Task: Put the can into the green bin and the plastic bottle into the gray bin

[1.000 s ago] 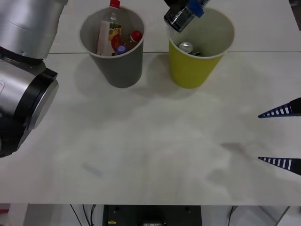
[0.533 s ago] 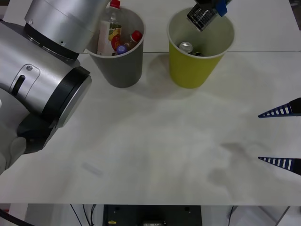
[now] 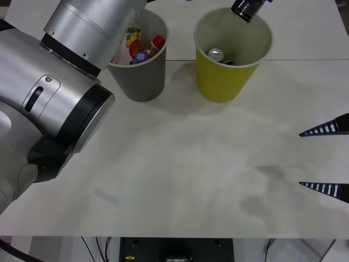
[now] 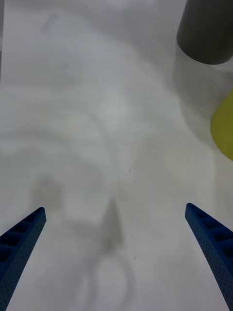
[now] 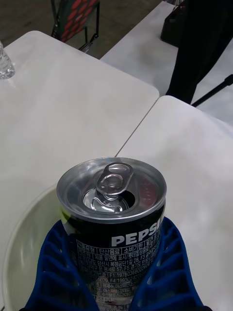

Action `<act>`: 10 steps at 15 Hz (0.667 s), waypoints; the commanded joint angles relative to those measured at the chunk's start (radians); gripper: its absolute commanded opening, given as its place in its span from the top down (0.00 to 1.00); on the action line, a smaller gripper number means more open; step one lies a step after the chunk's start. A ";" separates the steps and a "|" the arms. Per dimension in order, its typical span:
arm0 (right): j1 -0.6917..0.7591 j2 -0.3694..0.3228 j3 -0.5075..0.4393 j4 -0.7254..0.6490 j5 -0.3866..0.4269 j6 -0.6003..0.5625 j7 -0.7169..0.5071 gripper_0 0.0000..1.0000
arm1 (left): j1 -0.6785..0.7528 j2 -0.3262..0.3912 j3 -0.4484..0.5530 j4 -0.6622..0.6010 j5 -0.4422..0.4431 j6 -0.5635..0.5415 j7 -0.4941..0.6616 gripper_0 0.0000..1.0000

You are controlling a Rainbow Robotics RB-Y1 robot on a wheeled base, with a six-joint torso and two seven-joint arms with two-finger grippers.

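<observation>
The left gripper (image 5: 114,286), its arm stretched across the table's far edge, clamps the can (image 5: 112,214) seemingly above the green bin (image 3: 232,68). The right gripper (image 3: 326,158) waits spread wide at the right edge.

The can (image 5: 112,214): shiny brushed-metal top, glossy dark printed body, clasped by ribbed blue plastic fingers (image 5: 58,272) of the left pincer (image 5: 114,286). Green bin (image 3: 229,65) and gray bin (image 3: 139,71): matt (paper-like) walls. Surface (image 3: 180,174): smooth, matt white.
</observation>
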 commanded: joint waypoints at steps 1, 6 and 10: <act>0.000 0.000 0.000 0.000 0.000 0.000 0.000 0.00 | 0.001 0.000 0.000 0.008 0.000 0.006 -0.004 0.89; 0.000 0.000 0.000 0.000 0.000 0.000 0.000 0.00 | 0.003 0.001 0.000 0.021 -0.001 -0.001 -0.019 0.00; 0.000 0.000 0.000 0.000 0.000 0.000 0.000 0.00 | 0.003 0.072 0.000 0.021 0.086 -0.107 -0.111 0.00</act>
